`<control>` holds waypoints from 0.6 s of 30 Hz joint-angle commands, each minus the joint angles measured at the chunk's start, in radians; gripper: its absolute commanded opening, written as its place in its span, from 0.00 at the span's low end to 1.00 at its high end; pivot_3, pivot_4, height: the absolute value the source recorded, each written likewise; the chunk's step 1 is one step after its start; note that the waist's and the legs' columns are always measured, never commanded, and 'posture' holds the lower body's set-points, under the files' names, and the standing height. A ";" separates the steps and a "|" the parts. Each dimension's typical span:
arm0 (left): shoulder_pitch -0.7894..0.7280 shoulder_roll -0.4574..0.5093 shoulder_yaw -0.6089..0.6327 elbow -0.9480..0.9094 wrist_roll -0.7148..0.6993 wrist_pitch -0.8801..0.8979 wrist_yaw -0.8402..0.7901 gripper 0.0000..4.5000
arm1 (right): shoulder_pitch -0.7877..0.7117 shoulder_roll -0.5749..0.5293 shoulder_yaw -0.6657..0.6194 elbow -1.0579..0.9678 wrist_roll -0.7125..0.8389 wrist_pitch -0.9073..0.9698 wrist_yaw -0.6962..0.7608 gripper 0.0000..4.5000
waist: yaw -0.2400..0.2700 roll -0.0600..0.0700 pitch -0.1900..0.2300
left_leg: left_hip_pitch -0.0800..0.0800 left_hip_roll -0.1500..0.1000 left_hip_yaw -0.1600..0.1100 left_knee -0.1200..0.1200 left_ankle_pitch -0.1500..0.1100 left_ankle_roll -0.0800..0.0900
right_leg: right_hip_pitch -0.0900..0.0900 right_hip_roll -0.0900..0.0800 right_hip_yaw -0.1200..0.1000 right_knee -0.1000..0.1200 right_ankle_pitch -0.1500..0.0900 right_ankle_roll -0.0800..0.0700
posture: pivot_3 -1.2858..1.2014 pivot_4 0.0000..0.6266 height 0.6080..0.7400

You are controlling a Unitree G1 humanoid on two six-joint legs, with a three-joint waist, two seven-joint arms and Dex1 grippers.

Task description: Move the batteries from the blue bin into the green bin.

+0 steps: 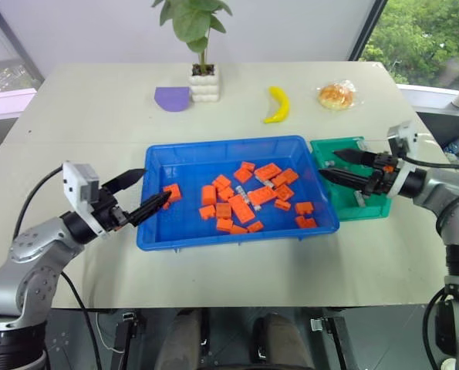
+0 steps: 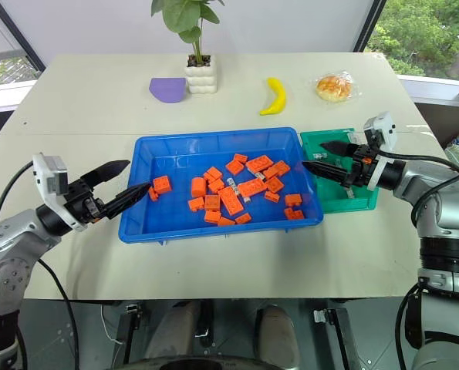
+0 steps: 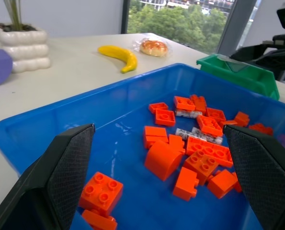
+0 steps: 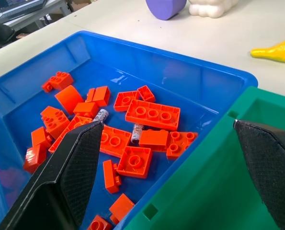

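The blue bin [image 1: 156, 166] sits mid-table, full of orange bricks [image 1: 241, 206]. Slim silvery batteries [image 3: 188, 114] lie among them, two showing in the right wrist view [image 4: 100, 115]. The green bin [image 1: 376, 210] touches its right side, and a small grey piece [image 2: 350, 193] lies in it. My left gripper [image 1: 155, 185] is open over the blue bin's left rim, fingers [image 3: 68, 163] wide apart and holding nothing. My right gripper [image 1: 329, 164] is open and empty, level above the green bin's near-left part, pointing toward the blue bin.
At the back of the table stand a plant in a white pot [image 1: 204, 81], a purple piece [image 1: 173, 98], a banana [image 1: 277, 104] and a wrapped bun [image 1: 336, 95]. Bare tabletop lies in front of both bins.
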 commanded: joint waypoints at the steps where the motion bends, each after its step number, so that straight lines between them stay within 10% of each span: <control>1: 0.000 0.015 -0.001 -0.016 0.007 -0.010 -0.013 1.00 | 0.000 -0.010 -0.025 -0.036 0.022 -0.003 -0.004 0.99 | 0.000 0.000 0.000 | 0.000 0.000 0.000 0.000 0.000 0.000 | 0.000 0.000 0.000 0.000 0.000 0.000 | 0.52 0.24 1.00; 18: 0.013 0.025 0.002 -0.015 0.008 0.000 -0.024 1.00 | -0.025 -0.014 -0.004 -0.019 0.013 -0.023 0.012 0.99 | 0.000 0.000 0.000 | 0.000 0.000 0.000 0.000 0.000 0.000 | 0.000 0.000 0.000 0.000 0.000 0.000 | 0.52 0.24 1.00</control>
